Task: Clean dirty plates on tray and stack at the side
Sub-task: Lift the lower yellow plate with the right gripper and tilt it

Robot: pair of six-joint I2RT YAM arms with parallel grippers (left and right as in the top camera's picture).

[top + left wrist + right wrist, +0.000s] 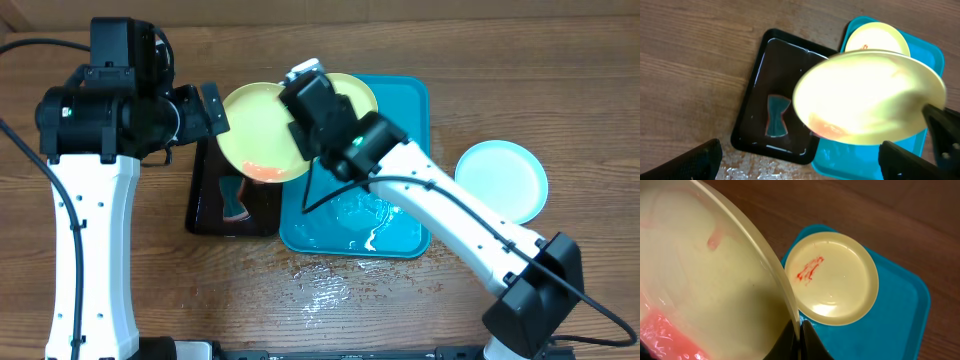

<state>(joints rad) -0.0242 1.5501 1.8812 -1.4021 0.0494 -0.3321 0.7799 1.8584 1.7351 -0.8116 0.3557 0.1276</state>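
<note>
My right gripper [300, 122] [801, 339] is shut on the rim of a yellow-green plate [258, 130] [705, 285] [865, 95]. The plate is tilted above the black tray, with pink-red liquid pooled at its low edge. A second yellow-green plate [832, 277] [875, 37] [360, 92] with a red sauce streak lies on the turquoise tray [410, 110] [900, 310] [932, 55]. A light teal plate [502, 180] lies on the table right of that tray. My left gripper [800, 165] [208, 110] is open and empty, hovering left of the held plate above the black tray.
A black tray [205, 205] [760, 90] holding dark liquid and a small teal-and-red object [237, 200] sits left of the turquoise tray. Wet splashes [325, 285] lie on the wooden table in front of both trays.
</note>
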